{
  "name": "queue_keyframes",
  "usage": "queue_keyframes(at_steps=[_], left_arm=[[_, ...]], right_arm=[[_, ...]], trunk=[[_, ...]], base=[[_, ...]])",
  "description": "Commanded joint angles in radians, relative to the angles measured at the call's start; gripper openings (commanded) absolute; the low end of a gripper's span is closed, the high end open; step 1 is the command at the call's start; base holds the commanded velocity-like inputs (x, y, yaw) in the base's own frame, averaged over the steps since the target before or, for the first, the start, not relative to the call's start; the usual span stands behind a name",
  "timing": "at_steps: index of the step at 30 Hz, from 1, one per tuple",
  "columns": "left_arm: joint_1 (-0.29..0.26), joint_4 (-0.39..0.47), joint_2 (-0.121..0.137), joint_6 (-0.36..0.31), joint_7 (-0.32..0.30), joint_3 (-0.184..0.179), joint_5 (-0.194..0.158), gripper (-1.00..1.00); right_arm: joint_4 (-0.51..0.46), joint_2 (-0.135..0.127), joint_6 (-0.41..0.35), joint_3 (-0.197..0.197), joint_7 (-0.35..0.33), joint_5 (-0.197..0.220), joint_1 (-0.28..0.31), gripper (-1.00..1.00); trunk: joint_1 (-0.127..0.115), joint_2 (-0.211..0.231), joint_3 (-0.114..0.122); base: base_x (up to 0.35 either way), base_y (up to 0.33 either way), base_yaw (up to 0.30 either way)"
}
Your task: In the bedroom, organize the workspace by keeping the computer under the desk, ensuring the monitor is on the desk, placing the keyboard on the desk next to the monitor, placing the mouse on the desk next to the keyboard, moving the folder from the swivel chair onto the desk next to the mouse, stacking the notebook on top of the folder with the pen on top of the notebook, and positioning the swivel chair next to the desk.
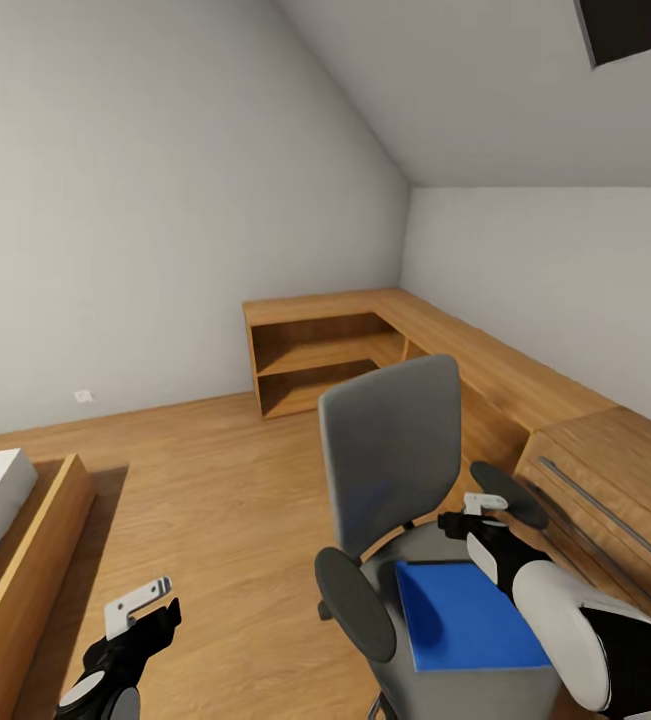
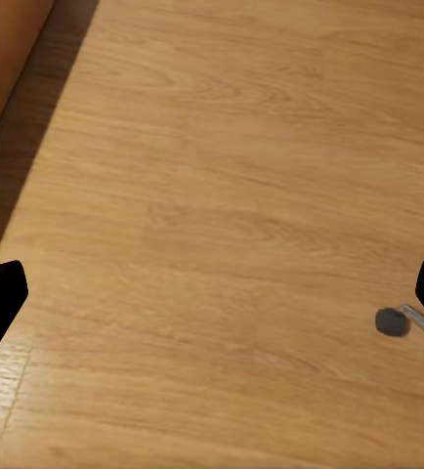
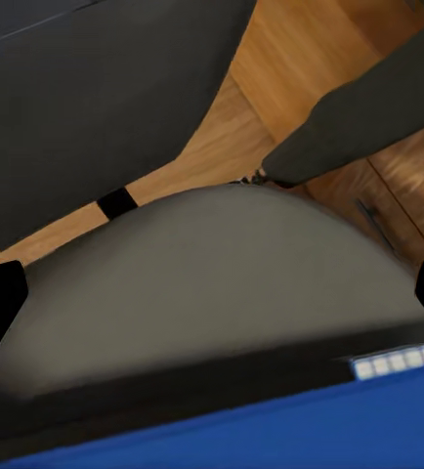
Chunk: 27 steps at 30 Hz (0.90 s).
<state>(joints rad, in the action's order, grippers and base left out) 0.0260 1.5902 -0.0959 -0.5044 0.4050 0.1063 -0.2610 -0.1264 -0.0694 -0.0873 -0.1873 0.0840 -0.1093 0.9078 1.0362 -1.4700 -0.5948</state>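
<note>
The swivel chair (image 1: 390,450) stands close in front of me, with a grey back and black armrests. The bright blue folder (image 1: 470,620) lies flat on its seat (image 3: 222,274). My right gripper (image 1: 455,522) hovers open just above the seat, at the folder's (image 3: 271,435) far edge near the chair back, holding nothing. Low on the left, my left gripper (image 1: 150,610) is open over the bare wooden floor (image 2: 212,195). The desk, computer, monitor, keyboard, mouse, notebook and pen are out of view.
A light wooden L-shaped shelf unit (image 1: 315,350) runs along the far and right walls. A wooden chest of drawers (image 1: 605,500) stands just right of the chair. A bed frame (image 1: 25,560) is at the left. A chair castor (image 2: 392,321) rests on the floor.
</note>
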Motion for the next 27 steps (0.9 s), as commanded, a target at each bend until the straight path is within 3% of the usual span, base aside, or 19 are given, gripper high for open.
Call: queue_keyframes(at_steps=[1,7,18,20,24,27], left_arm=[[0.000,0.002,-0.001,-0.003,0.006,0.000,-0.010,1.00],[-0.001,0.001,-0.002,-0.005,0.007,-0.007,-0.009,1.00],[-0.001,0.001,-0.002,-0.005,0.008,-0.008,-0.009,1.00],[0.000,0.001,-0.002,-0.004,0.008,-0.008,-0.009,1.00],[-0.001,0.001,-0.002,-0.004,0.008,-0.008,-0.009,1.00],[-0.001,0.001,-0.002,-0.004,0.008,-0.008,-0.009,1.00]], right_arm=[[-0.001,0.000,-0.005,-0.008,-0.002,-0.003,0.000,1.00],[-0.003,-0.007,0.035,-0.009,-0.004,0.061,-0.001,1.00],[-0.001,-0.005,0.051,-0.007,-0.020,0.075,-0.002,1.00],[-0.001,-0.005,0.052,-0.007,-0.041,0.074,-0.002,1.00],[-0.003,-0.008,0.053,-0.005,-0.149,0.068,-0.004,1.00],[-0.004,-0.011,0.053,-0.005,-0.180,0.067,-0.004,1.00]], trunk=[[0.004,-0.008,-0.004],[0.027,-0.050,-0.023],[0.069,-0.127,-0.057],[0.077,-0.141,-0.063],[0.092,-0.169,-0.076],[0.104,-0.190,-0.085]], base=[[0.000,0.000,0.000],[0.000,0.000,0.000],[0.000,0.000,0.000],[0.000,0.000,0.000],[0.000,0.000,0.000],[0.000,0.000,0.000]])
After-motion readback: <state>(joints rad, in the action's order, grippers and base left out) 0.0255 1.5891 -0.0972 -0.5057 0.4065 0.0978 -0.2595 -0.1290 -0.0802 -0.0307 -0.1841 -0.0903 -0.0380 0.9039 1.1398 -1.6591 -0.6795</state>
